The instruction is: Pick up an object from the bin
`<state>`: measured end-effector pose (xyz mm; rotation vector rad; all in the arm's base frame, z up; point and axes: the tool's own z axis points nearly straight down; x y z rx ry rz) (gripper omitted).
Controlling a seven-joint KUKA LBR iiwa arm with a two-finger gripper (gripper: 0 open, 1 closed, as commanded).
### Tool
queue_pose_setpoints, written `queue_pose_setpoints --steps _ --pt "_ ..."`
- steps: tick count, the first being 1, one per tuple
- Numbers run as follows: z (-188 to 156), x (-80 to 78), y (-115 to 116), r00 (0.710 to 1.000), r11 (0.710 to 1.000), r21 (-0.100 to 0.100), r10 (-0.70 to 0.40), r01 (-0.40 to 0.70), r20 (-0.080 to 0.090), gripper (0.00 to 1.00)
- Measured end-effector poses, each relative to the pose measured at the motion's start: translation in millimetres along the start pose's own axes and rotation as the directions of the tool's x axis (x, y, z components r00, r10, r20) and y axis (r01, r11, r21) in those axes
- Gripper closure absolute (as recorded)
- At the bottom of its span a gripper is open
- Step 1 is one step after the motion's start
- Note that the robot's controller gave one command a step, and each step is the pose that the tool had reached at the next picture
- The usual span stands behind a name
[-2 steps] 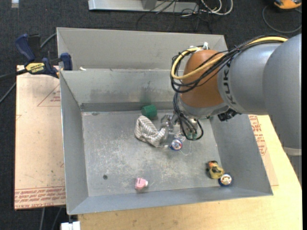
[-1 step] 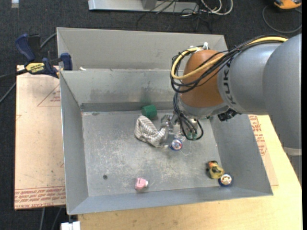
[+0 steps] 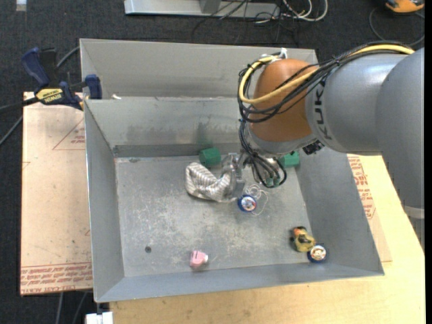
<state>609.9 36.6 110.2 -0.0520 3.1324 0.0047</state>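
The grey metal bin [image 3: 101, 201] takes up most of what I can see, with sloping walls and a scuffed, flat floor. The arm [image 3: 364, 106], thick and grey, comes in over the right rim. Its wrist wears a rounded orange cover [image 3: 280, 100] looped with yellow and black cables [image 3: 251, 86].

Below that cover the end effector [image 3: 236, 179] reaches down to the floor near the middle of the bin, toward the back wall. I cannot tell whether it is apart or together, as the wrist and cables crowd it from above. It sits at the right end of a crumpled grey-and-white striped piece [image 3: 204, 182], the largest loose thing here. Whether it touches that piece or only stands just beside it I cannot say.

A green block [image 3: 210, 156] lies just behind the striped piece, and a second green block [image 3: 291, 159] lies by the back wall under the wrist. A small round blue-and-white thing [image 3: 249, 204] rests just in front of the end effector.

Well apart, near the front right corner, a yellow-and-black bit [image 3: 300, 238] lies beside a blue round cap [image 3: 316, 252]. A tiny pink thing [image 3: 198, 258] sits by the front wall.
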Motion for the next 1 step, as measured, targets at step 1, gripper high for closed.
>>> queue_pose_setpoints --steps 1 --pt "-133.9 6.5 15.8 0.994 0.994 0.000 0.107 -0.107 -0.001 1.00"
